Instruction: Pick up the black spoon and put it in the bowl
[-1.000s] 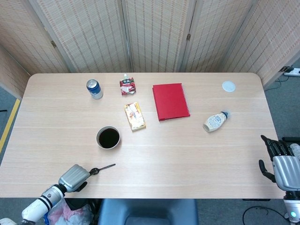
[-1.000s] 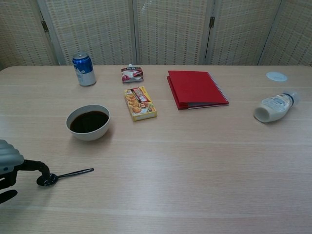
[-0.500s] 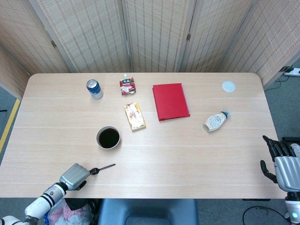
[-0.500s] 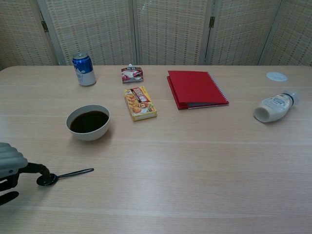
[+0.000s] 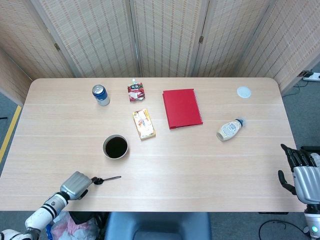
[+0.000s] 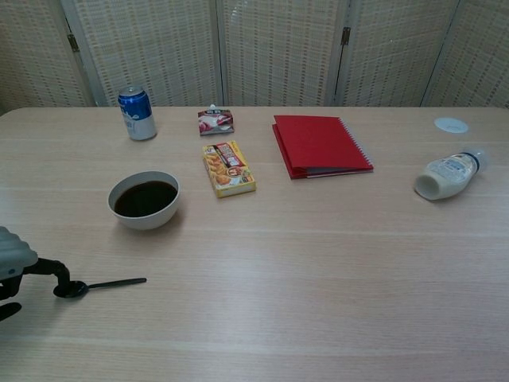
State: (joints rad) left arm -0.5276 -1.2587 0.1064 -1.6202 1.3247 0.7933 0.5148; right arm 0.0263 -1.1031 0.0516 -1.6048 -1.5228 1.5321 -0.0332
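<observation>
While your left hand (image 5: 76, 185) sits at the near left edge of the table (image 5: 160, 165), one dark fingertip (image 6: 57, 271) reaches out to the bowl end of the black spoon (image 5: 106, 179). Whether that finger actually has a grip on the spoon or only touches it, you cannot tell from either view; the rest of the fingers are hidden under the grey hand back. The spoon lies flat on the wood, its handle pointing away from your hand toward 3 o'clock. The bowl (image 5: 115, 147) stands apart from it at about 1 o'clock from the spoon, white outside and dark inside.

Your right hand (image 5: 302, 174) hangs off the table's right edge at 4 o'clock, fingers spread and holding nothing.

Further back you have a blue can (image 5: 101, 94) at 11 o'clock from the bowl, a small red packet (image 5: 135, 92), a yellow box (image 5: 143, 124), a red notebook (image 5: 182, 107), a pale bottle (image 5: 229, 130) lying on its side, and a white lid (image 5: 244, 92).
</observation>
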